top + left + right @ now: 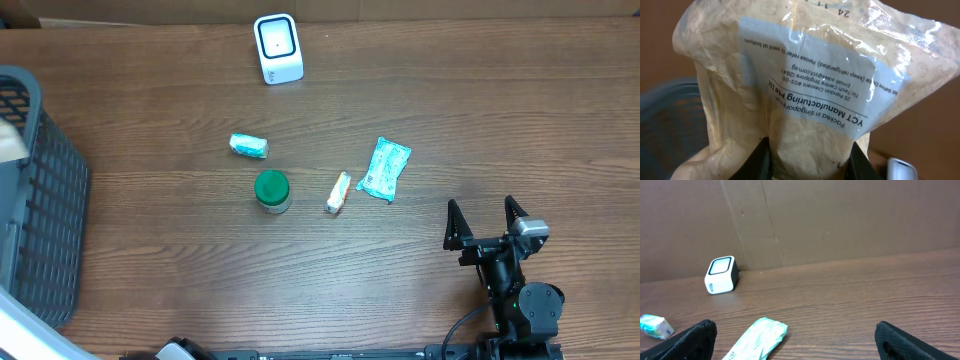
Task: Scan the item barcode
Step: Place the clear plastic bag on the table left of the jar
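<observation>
Left pincer point(810, 167): clamped on the lower edge of a beige pouch point(705, 90), one black finger on either side of it
Right pincer point(482, 208): jaws wide apart, nothing between them, hovering over the near right of the counter point(180, 280)

Item location: the pouch is off the counter, held up at the far left, with the grey basket point(45, 190) just below and behind it. It is well apart from the white scanner point(277, 48), which stands at the far edge of the counter

Step, as judged: item in hand, scan not under way. The next move calls for carrying the pouch across to the scanner and turning it so the barcode meets the window, which looks to face upward. The pouch is soft and crinkled, so the code may need to be held flat to read

What each view adds:
- Left wrist: the only view of the grip, and of the white label point(805, 75) with its printed text upside down. No barcode on this face; whether it is on the other side, cannot tell
- Overhead: the only full layout, with scanner, basket, green-lidded jar point(272, 190), teal packet point(385, 168), stick pack point(339, 192) and small wrapped packet point(248, 146). The left pincer is out of frame; a beige scrap at the left edge is possibly the pouch
- Right wrist: scanner seen from the side, teal packet close by, no pouch
</observation>
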`<state>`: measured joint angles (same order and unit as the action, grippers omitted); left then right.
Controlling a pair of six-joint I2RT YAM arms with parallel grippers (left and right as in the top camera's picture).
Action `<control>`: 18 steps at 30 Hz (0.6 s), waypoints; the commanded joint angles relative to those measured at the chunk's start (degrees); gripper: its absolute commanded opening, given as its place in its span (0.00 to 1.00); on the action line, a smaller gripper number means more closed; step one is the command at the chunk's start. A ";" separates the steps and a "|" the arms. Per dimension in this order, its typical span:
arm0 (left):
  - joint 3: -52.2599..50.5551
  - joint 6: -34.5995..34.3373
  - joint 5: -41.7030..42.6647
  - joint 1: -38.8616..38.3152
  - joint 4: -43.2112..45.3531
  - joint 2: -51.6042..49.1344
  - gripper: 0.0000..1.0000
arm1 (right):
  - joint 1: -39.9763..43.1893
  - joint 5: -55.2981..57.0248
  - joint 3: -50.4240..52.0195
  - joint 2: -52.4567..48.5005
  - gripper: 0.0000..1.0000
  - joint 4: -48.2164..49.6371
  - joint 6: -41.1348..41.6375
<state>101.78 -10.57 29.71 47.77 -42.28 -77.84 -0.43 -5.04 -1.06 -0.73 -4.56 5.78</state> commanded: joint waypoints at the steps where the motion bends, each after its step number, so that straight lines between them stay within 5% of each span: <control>1: 1.20 -3.48 10.97 -4.44 -3.06 3.43 0.04 | -0.26 0.50 0.61 0.57 1.00 0.22 -0.07; 7: 1.03 -1.46 7.43 -16.68 -19.41 4.13 0.04 | -0.26 0.50 0.61 0.57 1.00 0.22 -0.07; 12: -0.63 2.45 -8.76 -27.98 -33.09 2.05 0.05 | -0.26 0.50 0.61 0.57 1.00 0.22 -0.07; 18: -10.21 1.03 -13.77 -37.79 -32.22 -0.28 0.05 | -0.26 0.50 0.61 0.57 1.00 0.22 -0.07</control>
<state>95.88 -9.98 20.64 13.06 -75.85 -76.82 -0.43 -5.04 -1.06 -0.73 -4.56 5.78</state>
